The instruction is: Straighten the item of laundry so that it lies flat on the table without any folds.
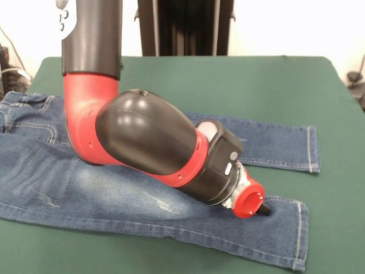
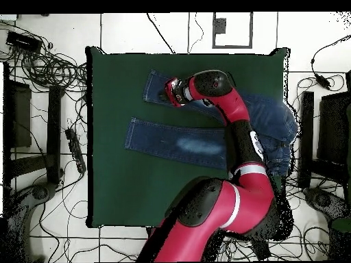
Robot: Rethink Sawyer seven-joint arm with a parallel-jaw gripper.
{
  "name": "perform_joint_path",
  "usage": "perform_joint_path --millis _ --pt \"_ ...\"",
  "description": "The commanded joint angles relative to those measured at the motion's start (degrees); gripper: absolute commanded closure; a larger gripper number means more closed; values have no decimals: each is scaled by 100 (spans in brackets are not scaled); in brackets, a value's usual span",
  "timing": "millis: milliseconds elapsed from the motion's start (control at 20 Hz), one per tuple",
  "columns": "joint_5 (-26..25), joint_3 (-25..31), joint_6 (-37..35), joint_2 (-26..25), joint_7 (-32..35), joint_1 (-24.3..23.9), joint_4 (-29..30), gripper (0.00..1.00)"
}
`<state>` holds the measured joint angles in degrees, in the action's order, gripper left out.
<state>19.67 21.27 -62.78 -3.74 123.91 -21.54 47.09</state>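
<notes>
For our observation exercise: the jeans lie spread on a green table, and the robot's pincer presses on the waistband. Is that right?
Not the waistband. The front view shows the pincer down on a leg of the jeans near its hem, far from the waistband. The rest holds: the jeans lie spread on the green table.

The jeans lie spread on the desk, both legs stretched out side by side with a strip of desk between them. The waist end hangs at one desk edge. The end effector rests on one leg, near that leg's cuff.
</notes>
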Motion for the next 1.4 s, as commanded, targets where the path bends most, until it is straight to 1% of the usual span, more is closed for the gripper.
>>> perform_joint_path --millis 50,150,250,350,550,700,750,800,1000,1150,1400 --pt "-210 834 -147 -436 -1200 438 474 100" --pt "-221 793 66 -465 -1060 467 419 100" --pt "-225 745 181 -584 -939 516 211 100" --pt "-208 751 149 -703 -899 581 -4 100" --pt "-108 731 123 -652 -591 657 68 100" --pt "-32 679 -152 -740 -275 787 -126 100" --pt "17 698 -153 -749 -194 812 -114 100" --pt "67 711 -202 -854 -72 886 -292 100" --pt "323 793 46 -1039 349 1084 -505 100" --pt "521 881 185 -1154 514 1221 -619 100" --pt "732 859 115 -1347 624 1435 -926 100"
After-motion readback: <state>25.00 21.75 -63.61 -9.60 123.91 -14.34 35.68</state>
